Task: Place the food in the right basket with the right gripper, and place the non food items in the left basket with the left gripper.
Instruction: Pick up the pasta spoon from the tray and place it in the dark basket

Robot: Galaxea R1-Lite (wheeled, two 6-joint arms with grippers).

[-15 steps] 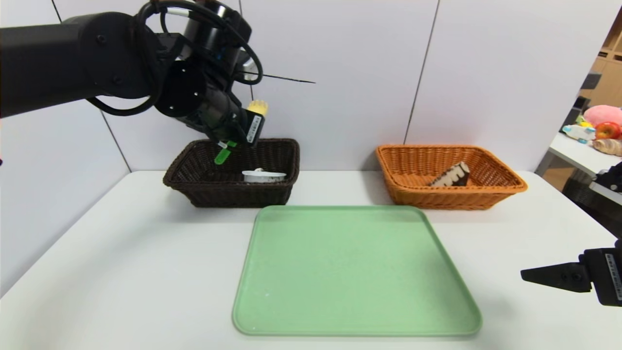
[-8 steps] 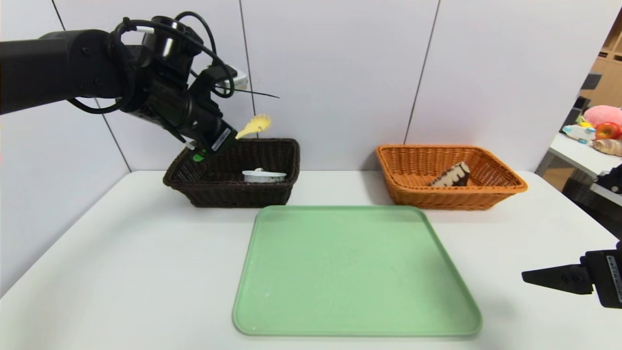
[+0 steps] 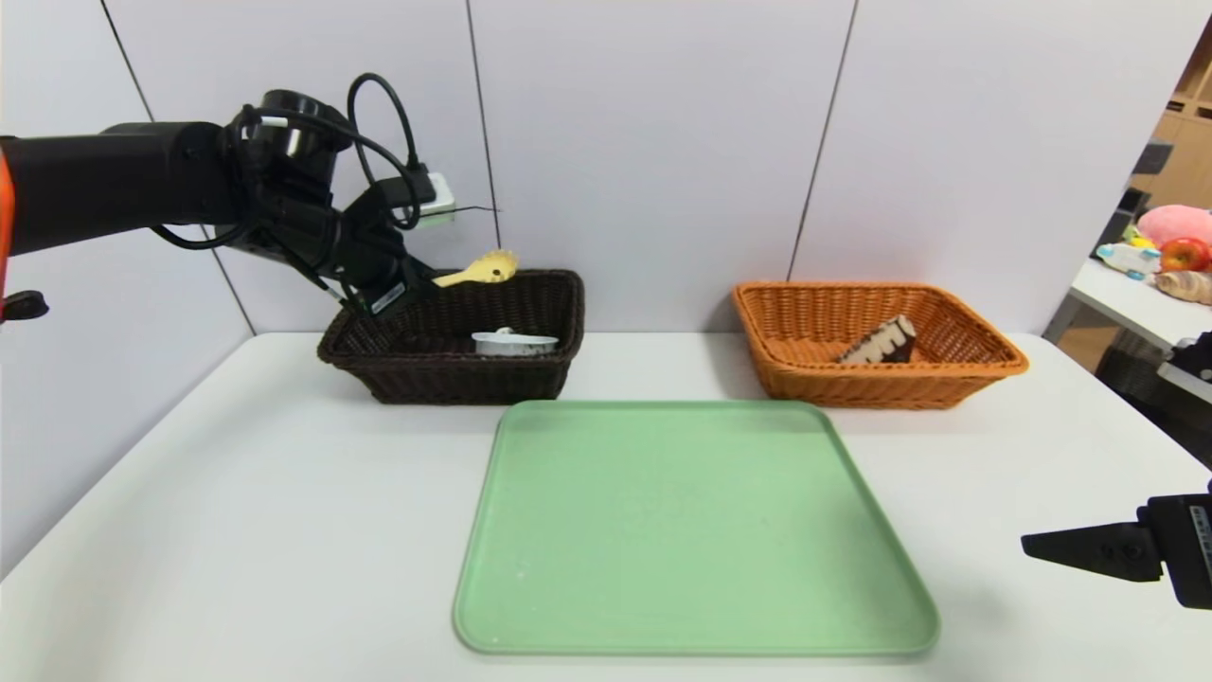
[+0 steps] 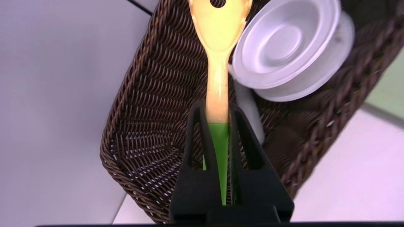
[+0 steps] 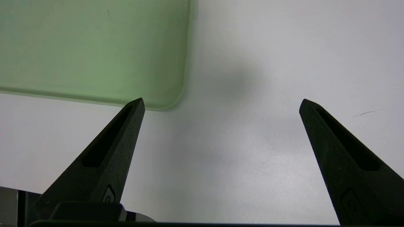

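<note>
Nearest, the right gripper (image 5: 221, 104) idles over the bench (image 3: 237, 530) beside the green tray (image 3: 696, 521), jaws spread and empty. Farther back, the left gripper (image 4: 217, 119), clenched on the yellow-green spoon (image 3: 473, 273), has swung lower over the dark left basket (image 3: 445, 379); release looks imminent.

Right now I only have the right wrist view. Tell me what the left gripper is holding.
Observer: The left gripper is shut on the green handle of a yellow spoon.
Operator: Say where it is.
Observer: It is above the dark basket, with the spoon's head over the inside.
Operator: List what is already sorted.
Observer: A white lid lies in the dark basket, and a cake slice lies in the orange basket.
</note>
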